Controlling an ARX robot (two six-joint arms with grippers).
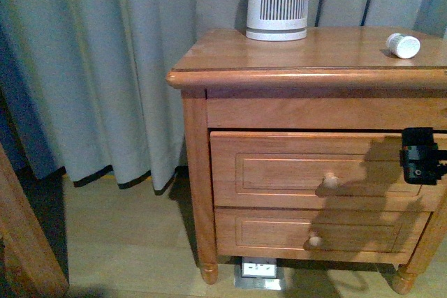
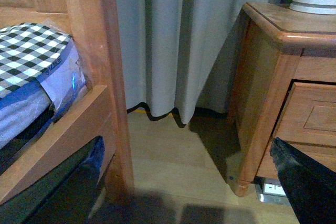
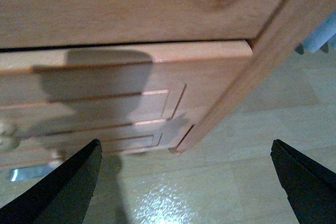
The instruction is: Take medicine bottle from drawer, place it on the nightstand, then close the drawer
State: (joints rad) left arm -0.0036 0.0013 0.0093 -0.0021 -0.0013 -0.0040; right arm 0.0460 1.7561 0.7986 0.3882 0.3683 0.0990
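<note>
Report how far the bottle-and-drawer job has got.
Done: the medicine bottle lies on its side on the nightstand. In hand: the right gripper, jaws open and empty, is in front of the drawer, which looks nearly shut, slightly proud. Left: perhaps a final push.

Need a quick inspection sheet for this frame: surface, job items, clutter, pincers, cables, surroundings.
Surface: nightstand top, glossy wood, undamaged.
Job items: medicine bottle lies on its side on the top, near the right edge. Upper drawer sticks out slightly; a dark gap shows above its front.
Clutter: white slatted device at the back of the top.
Pincers: right pincer open, empty, in front of the drawer. Left pincer open, empty, off beside the bed frame.
Cables: nothing seen.
Surroundings: grey curtain, wood floor, floor socket under the nightstand, checked bedding.
</note>
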